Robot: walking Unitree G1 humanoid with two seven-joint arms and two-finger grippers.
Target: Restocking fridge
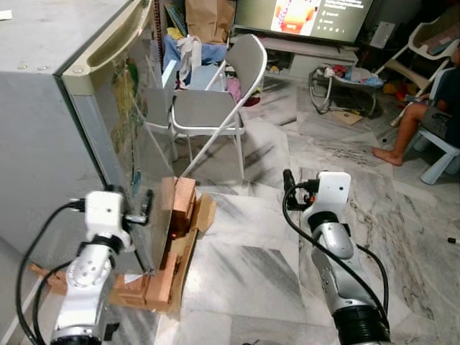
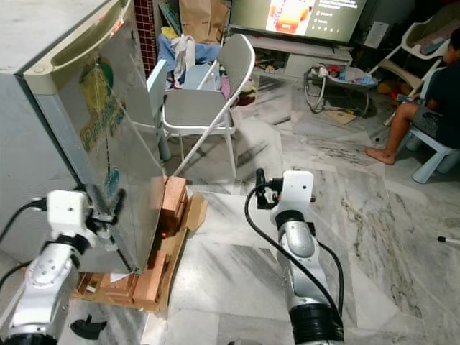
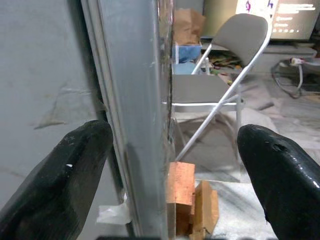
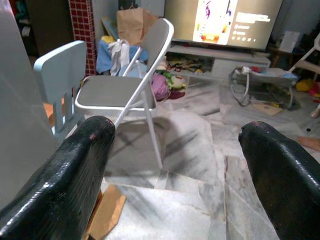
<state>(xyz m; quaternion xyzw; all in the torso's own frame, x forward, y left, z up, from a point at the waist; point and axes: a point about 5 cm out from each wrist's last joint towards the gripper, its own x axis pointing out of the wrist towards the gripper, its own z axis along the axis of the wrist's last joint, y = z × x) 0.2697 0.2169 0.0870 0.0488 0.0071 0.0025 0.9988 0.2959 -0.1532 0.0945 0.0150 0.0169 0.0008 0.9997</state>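
Note:
The grey fridge (image 1: 43, 108) stands on my left, its door (image 2: 108, 144) carrying a faded picture. My left gripper (image 1: 140, 210) is open at the door's free edge (image 3: 140, 125), low down. One finger (image 3: 65, 170) lies on the fridge's side wall and the other (image 3: 280, 170) is out in front of the door, with neither pressing on it. A dark seam runs between door and body. My right gripper (image 1: 289, 184) is open and holds nothing, raised over the marble floor (image 1: 259, 266) to the right of the fridge.
Wooden blocks (image 1: 178, 208) and cardboard prop the fridge's front corner. A grey folding chair (image 1: 215, 100) and a small blue chair (image 4: 60, 75) stand just beyond the door. A person (image 1: 424, 108) sits at the far right. A TV (image 1: 309, 14) lines the back wall.

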